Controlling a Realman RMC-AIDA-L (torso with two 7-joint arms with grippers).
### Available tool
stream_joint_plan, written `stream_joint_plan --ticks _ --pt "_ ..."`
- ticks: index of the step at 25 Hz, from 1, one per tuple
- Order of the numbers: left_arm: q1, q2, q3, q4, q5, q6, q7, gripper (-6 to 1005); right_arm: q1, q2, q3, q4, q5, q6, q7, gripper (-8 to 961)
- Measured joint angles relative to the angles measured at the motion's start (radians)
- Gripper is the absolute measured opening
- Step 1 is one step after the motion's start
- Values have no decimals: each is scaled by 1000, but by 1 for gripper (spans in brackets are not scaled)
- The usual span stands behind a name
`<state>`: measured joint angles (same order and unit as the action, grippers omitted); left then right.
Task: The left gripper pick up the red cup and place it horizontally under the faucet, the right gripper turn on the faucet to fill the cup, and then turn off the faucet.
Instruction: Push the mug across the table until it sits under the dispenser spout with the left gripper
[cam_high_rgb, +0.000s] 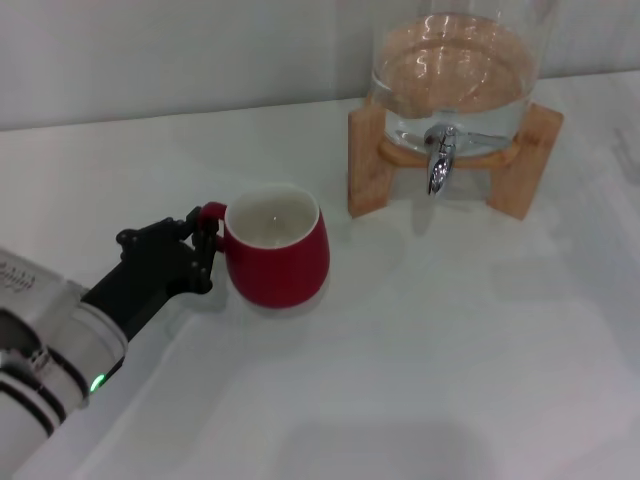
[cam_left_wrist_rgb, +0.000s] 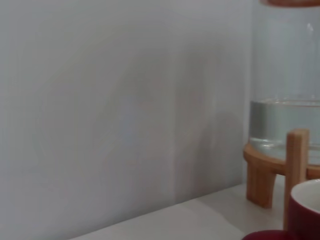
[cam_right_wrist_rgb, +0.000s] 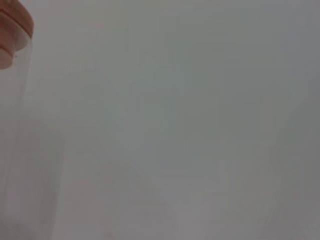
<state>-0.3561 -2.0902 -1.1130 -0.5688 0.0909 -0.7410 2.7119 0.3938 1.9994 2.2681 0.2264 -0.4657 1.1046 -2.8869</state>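
1. A white table spreads across the head view, its surface plain and matte.
2. A clear glass jar stands at the far right of the table, partly filled with water; its top runs out of the head view.
3. A light wooden stand carries the jar on a round ring, with upright legs on either side.
4. A pale grey wall rises behind the table.
5. In the left wrist view the water line in the jar sits just above the stand's ring.
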Motion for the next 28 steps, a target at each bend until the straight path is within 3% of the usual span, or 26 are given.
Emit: stream_joint_plan --ticks 7,14,28 --pt "-59 -2 6 -31 -8 99 -57 103 5 3 -21 -4 -1 1 0 604" --pt "-97 -1 68 -45 -8 116 -87 103 2 4 -22 -5 -1 7 0 604" --pt "-105 5 139 -170 11 321 -99 103 -11 7 -57 -5 -1 59 0 604"
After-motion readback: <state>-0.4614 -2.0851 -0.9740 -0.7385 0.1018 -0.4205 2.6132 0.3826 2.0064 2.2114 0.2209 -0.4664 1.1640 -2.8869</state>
